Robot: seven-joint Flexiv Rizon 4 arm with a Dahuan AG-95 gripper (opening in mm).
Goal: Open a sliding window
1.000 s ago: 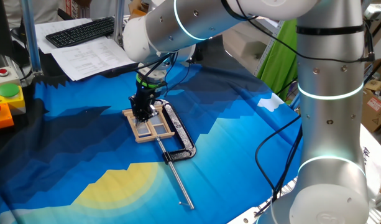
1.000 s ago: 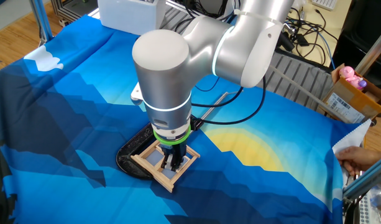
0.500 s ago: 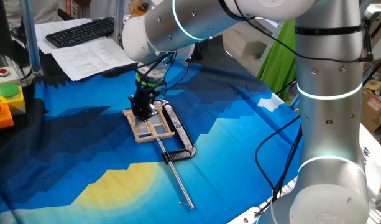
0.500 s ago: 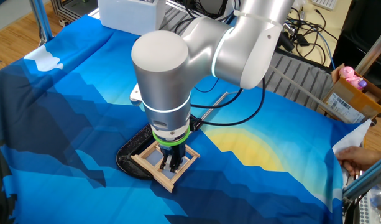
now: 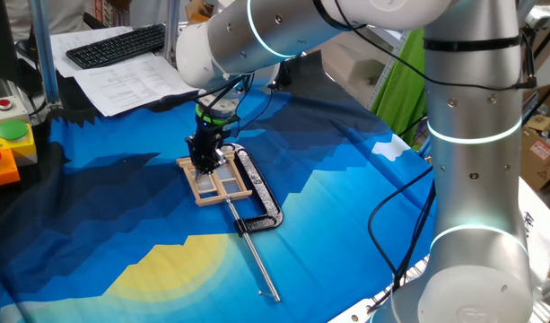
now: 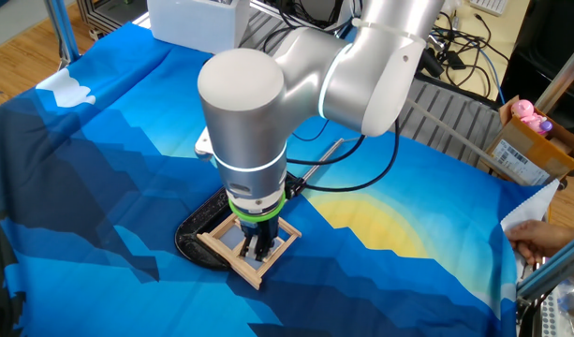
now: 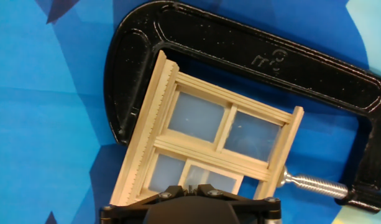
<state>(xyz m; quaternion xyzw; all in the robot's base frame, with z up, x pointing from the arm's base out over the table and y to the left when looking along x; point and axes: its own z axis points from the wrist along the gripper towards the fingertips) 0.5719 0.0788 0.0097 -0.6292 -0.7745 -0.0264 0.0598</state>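
Closed pincer [image 5: 205,166] pointing down on sliding window [image 7: 209,152], framed by black clamp [image 7: 252,56] on blue-clothed counter [image 5: 346,206].

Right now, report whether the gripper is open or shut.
Shut: the gripper has its fingers together, tips down on the sliding window.

Silver arm [image 5: 472,135] bent over, gripper [image 6: 258,251] pointing down, fingers apparently closed together

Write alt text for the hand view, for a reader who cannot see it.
A small pale wooden sliding window with four panes lies on a blue cloth, held in a black metal clamp that curves around it. The closed gripper shows at the bottom edge, over the window's lower panes.
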